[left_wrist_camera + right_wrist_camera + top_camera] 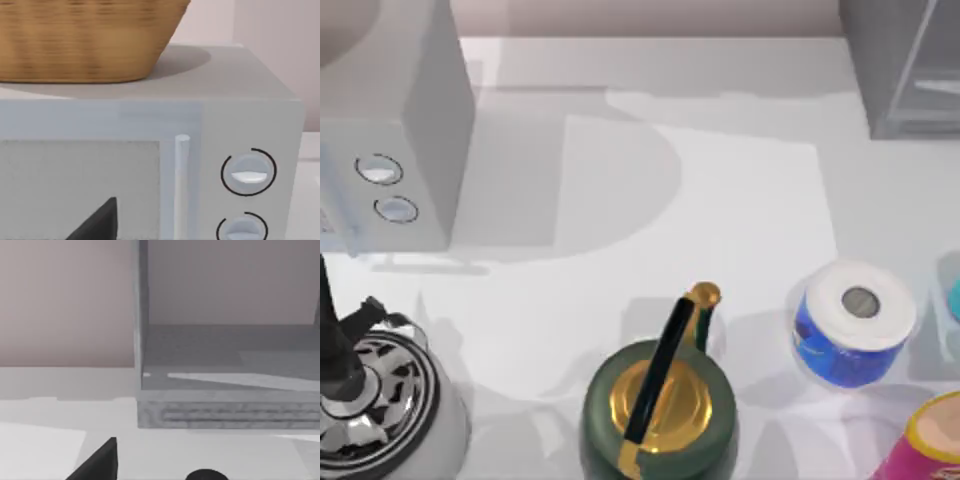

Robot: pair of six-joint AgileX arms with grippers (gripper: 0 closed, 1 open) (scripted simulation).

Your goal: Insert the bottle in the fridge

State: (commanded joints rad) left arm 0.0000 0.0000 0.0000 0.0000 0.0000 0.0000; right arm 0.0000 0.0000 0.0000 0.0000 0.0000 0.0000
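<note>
From the top view the fridge (905,65) sits at the table's two o'clock corner, its glassy front angled toward the middle, so the opening faces my working space. The bottle (953,298) is just a cyan sliver at the three o'clock edge, beside the blue-labelled roll (852,322) and above the pink cylinder (930,445) at five o'clock. I judge it was left on that side so my right arm could take it and carry it a short way up to the fridge.

My right wrist view looks into the fridge's lower compartment (225,365); a dark finger (97,462) shows at the frame edge, touching nothing. Whether that gripper is wide or narrow I cannot tell.

My left wrist view faces the microwave (250,172), basket (85,40) on top; its opening I cannot tell either.
</note>
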